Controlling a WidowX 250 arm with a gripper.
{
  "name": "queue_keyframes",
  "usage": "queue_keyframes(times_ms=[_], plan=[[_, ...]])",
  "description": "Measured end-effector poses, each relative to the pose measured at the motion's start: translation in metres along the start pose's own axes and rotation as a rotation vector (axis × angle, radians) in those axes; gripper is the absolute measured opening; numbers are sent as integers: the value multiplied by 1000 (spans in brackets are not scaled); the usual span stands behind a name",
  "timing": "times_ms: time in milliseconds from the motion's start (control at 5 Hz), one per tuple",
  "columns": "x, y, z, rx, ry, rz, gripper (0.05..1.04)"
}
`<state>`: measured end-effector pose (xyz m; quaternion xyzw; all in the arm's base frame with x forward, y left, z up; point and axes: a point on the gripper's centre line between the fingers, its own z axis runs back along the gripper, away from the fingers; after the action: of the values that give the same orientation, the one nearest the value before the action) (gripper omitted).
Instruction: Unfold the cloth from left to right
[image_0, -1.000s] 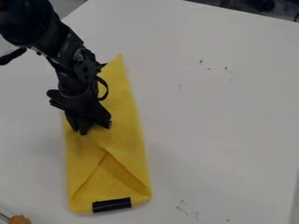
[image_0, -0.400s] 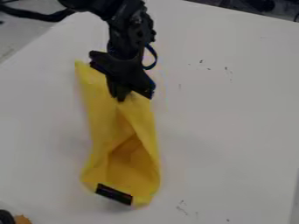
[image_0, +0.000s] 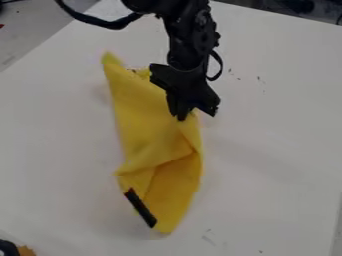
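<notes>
The black WidowX arm (image_0: 190, 35) enters from the top edge, left of centre, and its gripper (image_0: 182, 113) hangs over the upper right part of the yellow cloth (image_0: 143, 120), jaws closed on the fabric near its right edge. The cloth lies lengthwise on the white table (image_0: 274, 155), left of centre in the view, with one narrow corner at the upper left and its lower end tapering toward the bottom. It is still partly folded — a crease runs slantwise across its lower half, and the fabric bunches just below the gripper's tips. A black strip (image_0: 140, 208) sits slanted along the cloth's lower left edge. Small dark marks (image_0: 258, 78) dot the table to the right of the gripper. At the bottom left corner, a black object (image_0: 8, 248) is just beside something orange (image_0: 25, 251) — both cut off by the view's edge.
</notes>
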<state>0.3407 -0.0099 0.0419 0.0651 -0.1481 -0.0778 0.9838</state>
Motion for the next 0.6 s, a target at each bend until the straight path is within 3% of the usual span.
queue_keyframes(times_ms=[200, 400, 600], plan=[[13, -21, -12, -71, -11, -30, 62], [21, -36, -15, -99, -20, -46, 84], [26, -48, -15, -119, -10, -65, 240]])
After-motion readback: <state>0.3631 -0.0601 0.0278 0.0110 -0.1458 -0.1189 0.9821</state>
